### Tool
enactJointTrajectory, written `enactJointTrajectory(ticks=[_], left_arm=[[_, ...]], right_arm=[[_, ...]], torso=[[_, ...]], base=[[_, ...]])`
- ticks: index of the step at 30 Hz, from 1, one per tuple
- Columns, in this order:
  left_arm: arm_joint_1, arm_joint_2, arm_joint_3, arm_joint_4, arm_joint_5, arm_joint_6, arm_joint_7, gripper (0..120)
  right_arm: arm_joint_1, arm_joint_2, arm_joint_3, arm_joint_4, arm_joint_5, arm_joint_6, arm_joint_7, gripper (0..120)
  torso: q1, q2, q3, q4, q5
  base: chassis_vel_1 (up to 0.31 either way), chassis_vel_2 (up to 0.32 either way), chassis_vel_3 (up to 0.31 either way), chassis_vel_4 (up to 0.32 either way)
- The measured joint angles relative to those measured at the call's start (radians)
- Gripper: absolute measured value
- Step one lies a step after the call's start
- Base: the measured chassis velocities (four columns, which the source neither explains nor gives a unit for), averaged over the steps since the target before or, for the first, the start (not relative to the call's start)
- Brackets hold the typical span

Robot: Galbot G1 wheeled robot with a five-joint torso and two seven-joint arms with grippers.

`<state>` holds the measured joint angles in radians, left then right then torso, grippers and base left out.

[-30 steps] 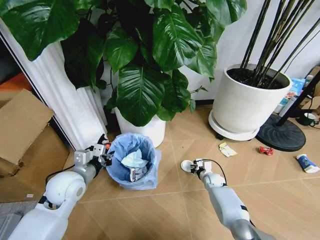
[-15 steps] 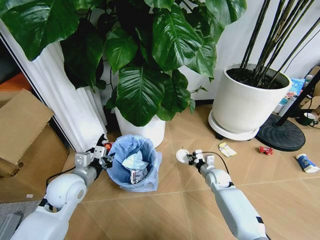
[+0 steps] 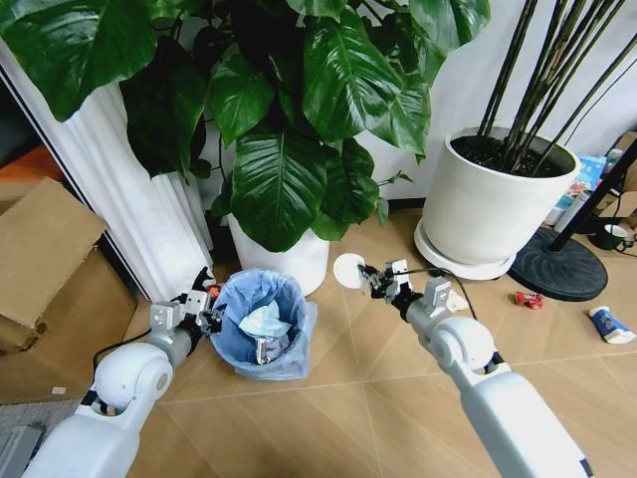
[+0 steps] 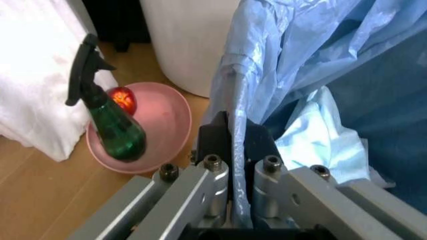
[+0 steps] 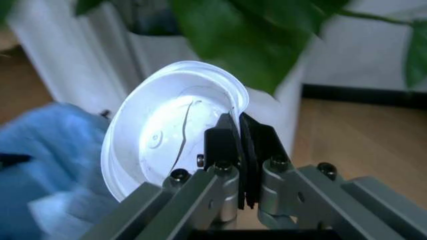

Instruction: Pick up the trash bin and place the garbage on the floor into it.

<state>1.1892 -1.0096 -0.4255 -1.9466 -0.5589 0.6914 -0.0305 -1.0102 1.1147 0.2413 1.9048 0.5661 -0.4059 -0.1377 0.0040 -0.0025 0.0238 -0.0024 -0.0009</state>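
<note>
Two grippers work low in the frame: the left gripper (image 3: 206,311) is clamped on the bin (image 3: 261,324) rim at lower left centre, pinching its blue bag (image 4: 280,75). Mid-frame, the right gripper (image 3: 373,281) grasps a white lid (image 3: 349,270) by its edge, above the floor (image 3: 368,339). Farther right, packets (image 3: 530,300) lie scattered.

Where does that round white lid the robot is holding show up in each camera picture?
Head view: the lid is in the middle, held by the right gripper, right of the trash bin.
Left wrist view: not in it; the left gripper clamps the bin's blue bag.
Right wrist view: the lid sits centre, pinched at its edge.
Shared landmark: the blue-bagged bin.
</note>
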Motion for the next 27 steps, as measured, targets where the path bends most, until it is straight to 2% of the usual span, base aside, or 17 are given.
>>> enactJointTrajectory(ticks=[6,9,11,17,23,27], left_arm=[[-0.007,0.007,0.007,-0.006,0.0,0.017,0.013,0],[-0.009,0.008,0.008,-0.006,-0.001,0.017,0.013,0],[-0.019,0.013,0.015,-0.006,-0.004,0.02,0.014,0],[-0.028,0.012,0.019,-0.006,-0.008,0.025,0.013,0],[-0.028,0.006,0.025,-0.006,-0.009,0.028,0.011,0],[-0.027,0.006,0.024,-0.006,-0.009,0.028,0.009,0]], right_arm=[[0.054,-0.011,-0.117,0.058,0.026,-0.018,0.037,0],[0.063,-0.012,-0.135,0.066,0.031,-0.022,0.041,0],[0.087,-0.014,-0.198,0.086,0.043,-0.037,0.046,0],[0.102,-0.021,-0.27,0.079,0.04,-0.038,0.047,0],[0.129,0.012,-0.334,0.043,0.026,-0.038,0.053,0],[0.135,0.019,-0.355,0.034,0.022,-0.043,0.071,11]], torso=[[0.0,0.0,0.0,0.0003,0.0001],[0.0,0.0,0.0,0.0003,0.0],[0.0,0.0,0.0,0.0003,0.0],[0.0,0.0,0.0,0.0002,0.0],[0.0,0.0,0.0,0.0002,0.0],[0.0,0.0,0.0,0.0003,-0.0001]], base=[[0.0,0.0,0.0,0.0],[0.0,0.0,0.0,0.0],[0.0,0.0,0.0,0.0],[0.0,0.0,0.0,0.0],[0.0,0.0,0.0,0.0],[0.0,0.0,0.0,0.0]])
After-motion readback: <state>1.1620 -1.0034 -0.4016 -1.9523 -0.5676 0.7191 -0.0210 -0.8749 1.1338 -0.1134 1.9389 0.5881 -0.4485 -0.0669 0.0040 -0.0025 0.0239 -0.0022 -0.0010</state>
